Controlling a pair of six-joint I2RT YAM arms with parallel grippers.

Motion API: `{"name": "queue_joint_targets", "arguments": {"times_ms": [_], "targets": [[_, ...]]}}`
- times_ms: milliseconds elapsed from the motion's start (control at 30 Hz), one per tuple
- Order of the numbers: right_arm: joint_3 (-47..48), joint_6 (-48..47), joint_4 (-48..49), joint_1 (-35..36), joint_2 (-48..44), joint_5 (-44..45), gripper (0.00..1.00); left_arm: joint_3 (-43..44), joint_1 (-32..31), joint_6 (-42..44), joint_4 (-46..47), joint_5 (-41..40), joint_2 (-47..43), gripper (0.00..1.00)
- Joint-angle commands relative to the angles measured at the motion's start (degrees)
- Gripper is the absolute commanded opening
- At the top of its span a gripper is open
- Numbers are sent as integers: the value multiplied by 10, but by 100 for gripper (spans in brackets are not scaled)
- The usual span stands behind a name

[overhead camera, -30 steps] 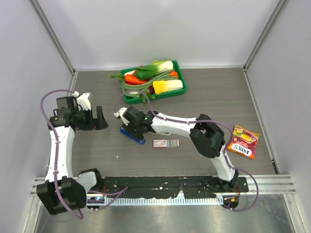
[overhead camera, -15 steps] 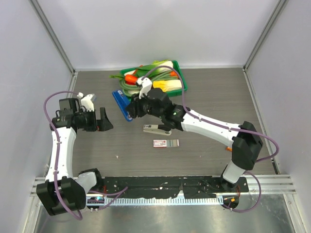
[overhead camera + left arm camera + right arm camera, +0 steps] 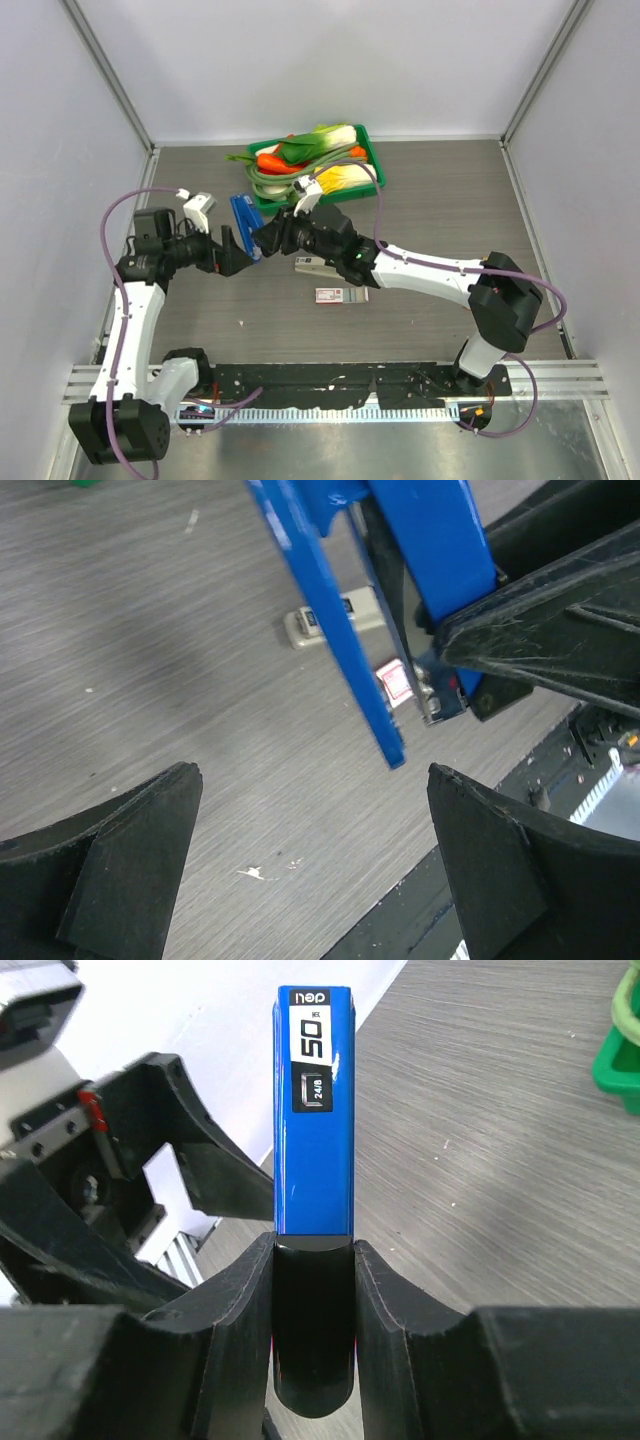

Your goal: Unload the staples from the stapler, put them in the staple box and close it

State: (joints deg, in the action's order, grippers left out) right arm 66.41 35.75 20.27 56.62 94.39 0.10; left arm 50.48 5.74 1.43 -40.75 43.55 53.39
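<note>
The small beige-white stapler with its black label lies flat on the table, just below my right arm; it also shows in the left wrist view. No staples can be made out. My right gripper is shut on a blue stapler and holds it lifted, with its blue top pointing away in the right wrist view between the gripper fingers. My left gripper is open and empty, right beside the blue stapler, which hangs half open above the gap of the gripper.
A small flat pink-and-white box lies in front of the beige-white stapler. A green tray of toy vegetables stands at the back. A candy bag lies at the right. Walls close in on three sides.
My right gripper lifted the blue stapler off the table, uncovering the beige-white stapler beneath, and now holds it higher and to the left. My left gripper moved right, up to the blue stapler.
</note>
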Motion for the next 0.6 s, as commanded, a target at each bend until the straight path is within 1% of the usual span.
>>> {"name": "queue_joint_targets", "arguments": {"times_ms": [0, 133, 233, 267, 333, 367, 400, 433, 467, 500, 567], "targets": [[0, 49, 143, 13, -12, 24, 1, -17, -50, -1, 36, -14, 6, 100], [-12, 70, 164, 15, -7, 19, 1, -28, -81, -2, 54, -36, 8, 100], [-21, 80, 170, 14, -6, 15, 1, -27, -86, 6, 59, -37, 14, 91], [-23, 85, 173, 15, -6, 13, 1, -27, -89, 10, 60, -38, 17, 84], [-29, 88, 173, 15, -5, 9, 1, -28, -89, 23, 59, -41, 22, 75], [-31, 95, 176, 15, -4, 7, 1, -28, -90, 26, 59, -41, 24, 67], [-34, 98, 176, 15, -4, 7, 1, -29, -90, 30, 59, -39, 24, 63], [-39, 100, 175, 14, -3, -12, 1, -30, -90, 34, 59, -37, 24, 59], [-43, 100, 173, 16, -4, -16, 1, -32, -90, 38, 59, -31, 23, 49], [-46, 101, 173, 15, -3, -18, 1, -34, -91, 39, 60, -29, 20, 45], [-58, 102, 171, 16, -4, -19, 1, -36, -93, 48, 61, -26, 16, 40]]}}
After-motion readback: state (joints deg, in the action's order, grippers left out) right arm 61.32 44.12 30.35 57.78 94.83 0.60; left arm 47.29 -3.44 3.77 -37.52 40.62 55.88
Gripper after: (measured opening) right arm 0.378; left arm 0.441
